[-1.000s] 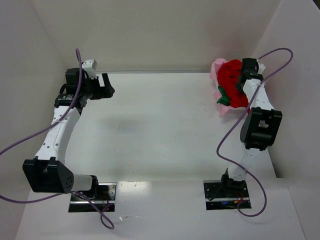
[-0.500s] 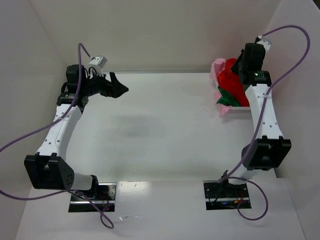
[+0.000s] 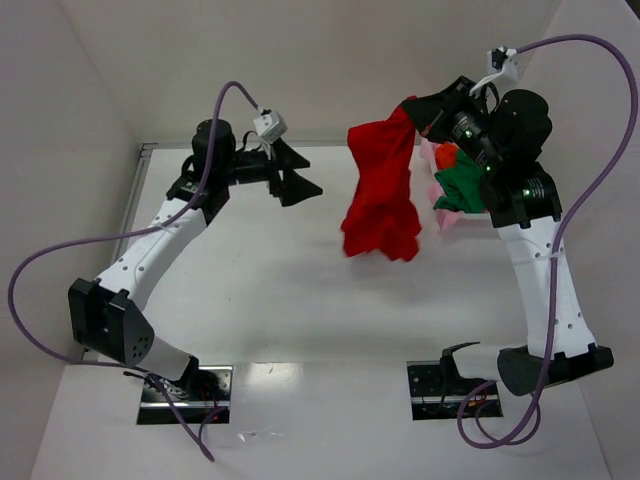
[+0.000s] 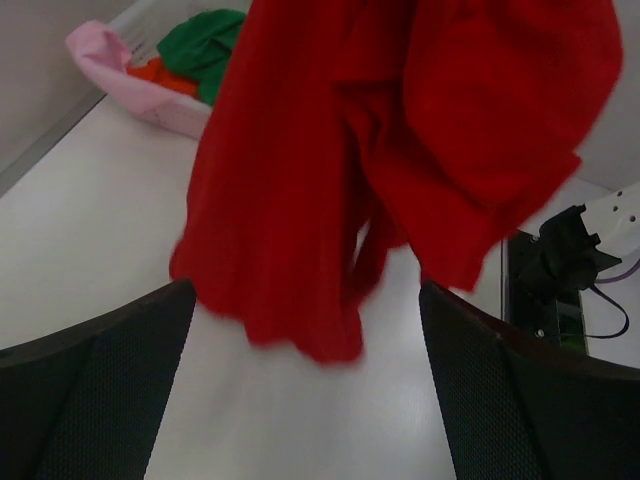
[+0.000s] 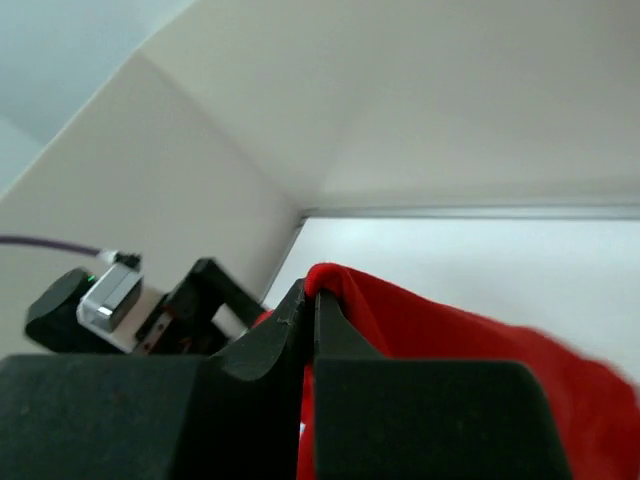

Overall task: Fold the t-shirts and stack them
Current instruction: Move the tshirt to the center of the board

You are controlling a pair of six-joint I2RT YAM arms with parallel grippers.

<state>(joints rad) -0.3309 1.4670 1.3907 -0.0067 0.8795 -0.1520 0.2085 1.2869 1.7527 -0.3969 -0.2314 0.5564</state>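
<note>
A bright red t-shirt (image 3: pixel 383 195) hangs in the air over the back middle of the table, pinched at its top by my right gripper (image 3: pixel 410 108), which is shut on it. In the right wrist view the red cloth (image 5: pixel 460 335) drapes over the closed fingertips (image 5: pixel 312 295). The dark green (image 3: pixel 462 185), orange (image 3: pixel 447 155) and pale pink (image 3: pixel 436 148) t-shirts lie heaped at the back right. My left gripper (image 3: pixel 303 184) is open, held above the table left of the hanging shirt, pointing at it. In the left wrist view the red shirt (image 4: pixel 400 150) hangs ahead of the wide-apart fingers.
A white basket (image 3: pixel 470 215) under the heaped shirts is mostly hidden at the back right. White walls close in the table at the back and both sides. Purple cables loop from both arms. The arm bases (image 3: pixel 185 392) sit at the near edge.
My right gripper closed on the red shirt in the heap and lifted it up and to the left. The left arm swung right toward the middle, still open.
</note>
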